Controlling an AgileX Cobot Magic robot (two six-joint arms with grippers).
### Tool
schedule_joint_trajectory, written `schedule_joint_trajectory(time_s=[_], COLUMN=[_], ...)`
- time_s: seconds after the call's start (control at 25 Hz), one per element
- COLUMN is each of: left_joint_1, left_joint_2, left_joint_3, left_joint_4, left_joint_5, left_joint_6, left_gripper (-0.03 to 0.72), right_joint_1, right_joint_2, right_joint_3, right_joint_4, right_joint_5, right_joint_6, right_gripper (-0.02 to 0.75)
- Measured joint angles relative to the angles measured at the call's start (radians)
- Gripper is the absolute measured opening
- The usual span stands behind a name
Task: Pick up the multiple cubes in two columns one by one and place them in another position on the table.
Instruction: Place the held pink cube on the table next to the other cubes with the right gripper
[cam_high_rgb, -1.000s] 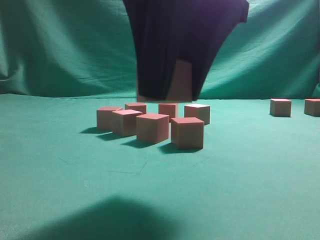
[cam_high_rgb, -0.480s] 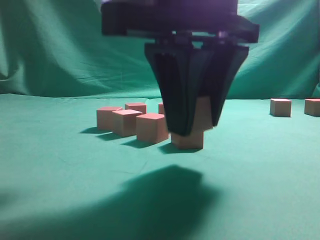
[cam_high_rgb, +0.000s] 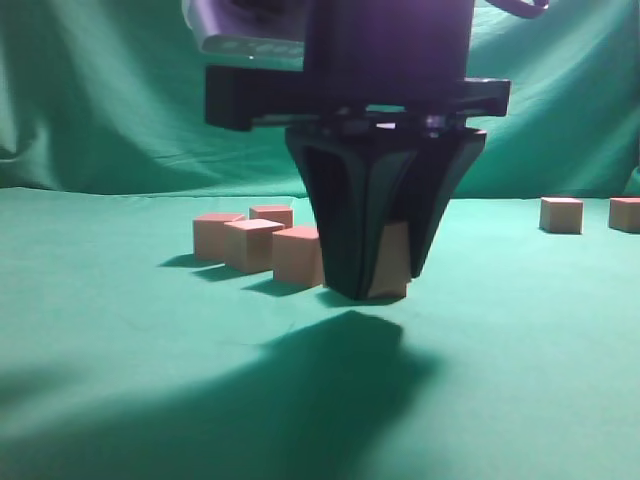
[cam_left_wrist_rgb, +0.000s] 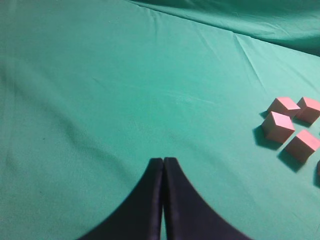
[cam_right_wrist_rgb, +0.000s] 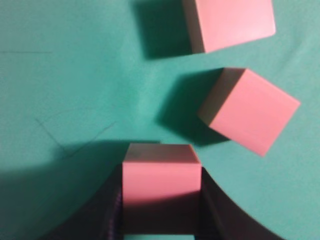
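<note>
My right gripper (cam_high_rgb: 380, 288) is low on the green table (cam_high_rgb: 120, 330), with its black fingers on both sides of a carried cube, close by the front cube (cam_high_rgb: 392, 262) of the cluster. In the right wrist view the gripper (cam_right_wrist_rgb: 161, 202) presses that cube (cam_right_wrist_rgb: 161, 172) on its left and right faces, and the cube is just above the cloth. Other cubes (cam_high_rgb: 298, 256) (cam_high_rgb: 250, 245) (cam_high_rgb: 218, 235) stand just left of it. My left gripper (cam_left_wrist_rgb: 163, 162) is shut and empty over bare cloth, with several cubes (cam_left_wrist_rgb: 277, 126) to its right.
Two separate cubes (cam_high_rgb: 561, 214) (cam_high_rgb: 626, 214) stand at the far right of the table. Two cubes (cam_right_wrist_rgb: 250, 110) (cam_right_wrist_rgb: 230, 22) lie close ahead of the right gripper. A green cloth backdrop (cam_high_rgb: 100, 90) hangs behind the table.
My right gripper has come down from above the cluster to the table and now holds the carried cube close by the front cube. The other cubes have not moved.
</note>
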Motion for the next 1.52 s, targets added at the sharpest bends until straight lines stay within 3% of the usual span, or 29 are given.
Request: schedule_joint_trajectory(time_s=[1.08,1.12,1.2,1.24,1.48,1.52], left_joint_1=[0.000,0.000,0.000,0.000,0.000,0.000], left_joint_2=[0.000,0.000,0.000,0.000,0.000,0.000], left_joint_3=[0.000,0.000,0.000,0.000,0.000,0.000], left_joint_4=[0.000,0.000,0.000,0.000,0.000,0.000], left_joint_5=[0.000,0.000,0.000,0.000,0.000,0.000], left_joint_6=[0.000,0.000,0.000,0.000,0.000,0.000], left_gripper=[0.000,0.000,0.000,0.000,0.000,0.000], right_joint_1=[0.000,0.000,0.000,0.000,0.000,0.000], right_joint_2=[0.017,0.017,0.017,0.017,0.017,0.017], right_joint_3=[0.000,0.000,0.000,0.000,0.000,0.000], right_joint_4=[-0.021,-0.021,-0.021,-0.021,-0.021,-0.021], right_joint_5=[0.008,0.009,0.009,0.009,0.024,0.034], right_joint_6=[-0.089,-0.089,-0.087,-0.087,-0.085,-0.085], right_gripper=[0.265,0.317,0.321,0.361,0.345,0.385])
